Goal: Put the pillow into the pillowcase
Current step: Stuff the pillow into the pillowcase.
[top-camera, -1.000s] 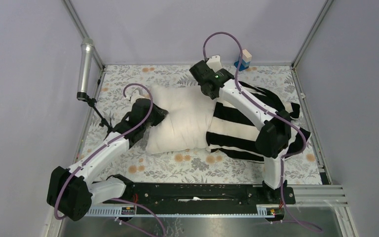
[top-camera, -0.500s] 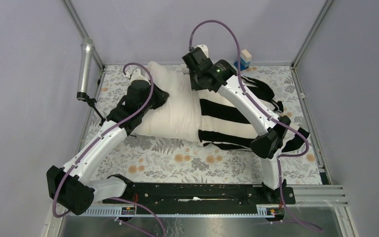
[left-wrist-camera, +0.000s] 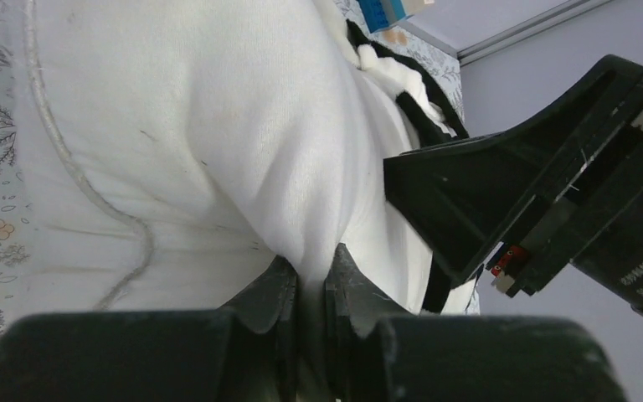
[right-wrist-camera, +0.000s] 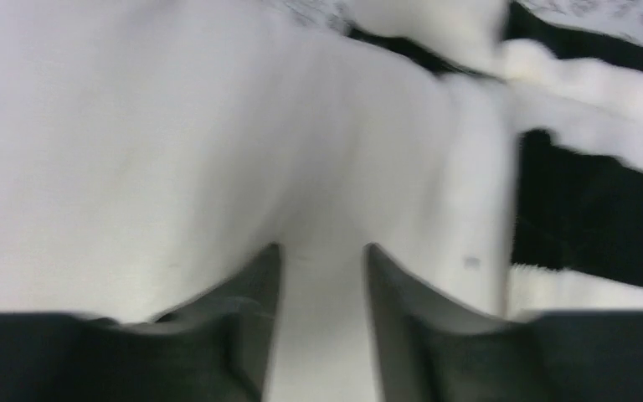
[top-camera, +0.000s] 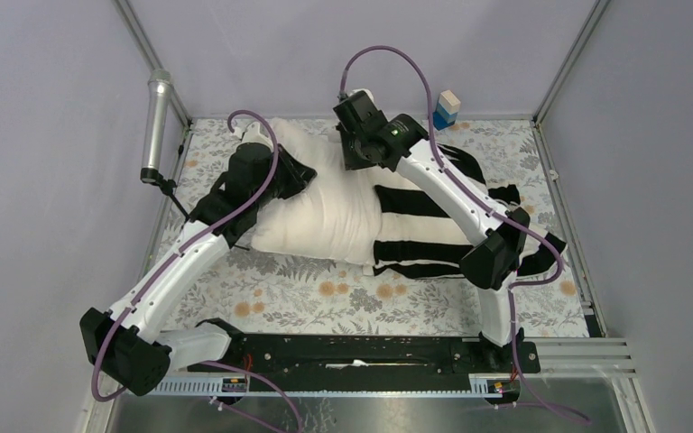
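Note:
The cream pillow [top-camera: 325, 203] lies across the back half of the table, its right end inside the black-and-white striped pillowcase [top-camera: 411, 248]. My left gripper [top-camera: 293, 171] is at the pillow's left part, shut on a pinched fold of its fabric [left-wrist-camera: 310, 268]. My right gripper [top-camera: 354, 161] is over the pillow's far edge, close to the case's mouth. In the right wrist view its jaws [right-wrist-camera: 322, 251] stand apart against the pillow [right-wrist-camera: 176, 126], with a black stripe of the pillowcase [right-wrist-camera: 586, 218] to the right. The right arm [left-wrist-camera: 536, 184] shows in the left wrist view.
A floral cover [top-camera: 307, 293] lies over the table. A small blue-and-white box [top-camera: 447, 108] stands at the back edge. A silver cylinder on a stand [top-camera: 155, 126] leans at the left frame post. Walls enclose three sides.
Both arms raised the pillow. The right gripper's jaws have come apart from the fabric they pinched. The left grip is unchanged.

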`<action>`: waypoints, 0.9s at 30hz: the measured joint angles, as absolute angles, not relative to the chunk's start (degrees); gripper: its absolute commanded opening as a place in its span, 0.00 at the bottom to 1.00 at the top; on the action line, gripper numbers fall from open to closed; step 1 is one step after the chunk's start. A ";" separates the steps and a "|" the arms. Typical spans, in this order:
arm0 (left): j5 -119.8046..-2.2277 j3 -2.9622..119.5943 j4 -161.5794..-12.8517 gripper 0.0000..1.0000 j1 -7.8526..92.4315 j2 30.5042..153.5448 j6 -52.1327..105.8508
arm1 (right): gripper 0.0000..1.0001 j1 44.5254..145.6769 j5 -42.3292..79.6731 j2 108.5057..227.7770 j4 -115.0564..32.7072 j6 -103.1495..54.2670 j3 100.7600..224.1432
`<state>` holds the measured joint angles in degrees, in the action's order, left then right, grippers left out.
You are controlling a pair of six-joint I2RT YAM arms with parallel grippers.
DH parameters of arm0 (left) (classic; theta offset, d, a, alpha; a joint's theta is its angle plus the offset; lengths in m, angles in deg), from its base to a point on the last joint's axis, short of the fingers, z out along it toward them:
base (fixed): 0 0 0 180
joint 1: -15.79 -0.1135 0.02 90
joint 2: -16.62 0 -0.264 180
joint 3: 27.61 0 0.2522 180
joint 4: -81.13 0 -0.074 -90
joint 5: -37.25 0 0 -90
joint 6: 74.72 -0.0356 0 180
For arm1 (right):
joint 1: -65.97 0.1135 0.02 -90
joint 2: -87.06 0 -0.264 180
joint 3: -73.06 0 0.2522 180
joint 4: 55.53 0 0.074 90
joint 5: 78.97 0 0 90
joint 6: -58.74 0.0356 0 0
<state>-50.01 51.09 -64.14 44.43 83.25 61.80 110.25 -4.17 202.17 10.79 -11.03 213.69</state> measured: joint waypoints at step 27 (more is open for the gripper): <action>-50.45 50.35 -62.09 0.60 40.83 89.50 58.11 | 0.97 124.93 -26.11 172.14 -1.37 3.33 160.18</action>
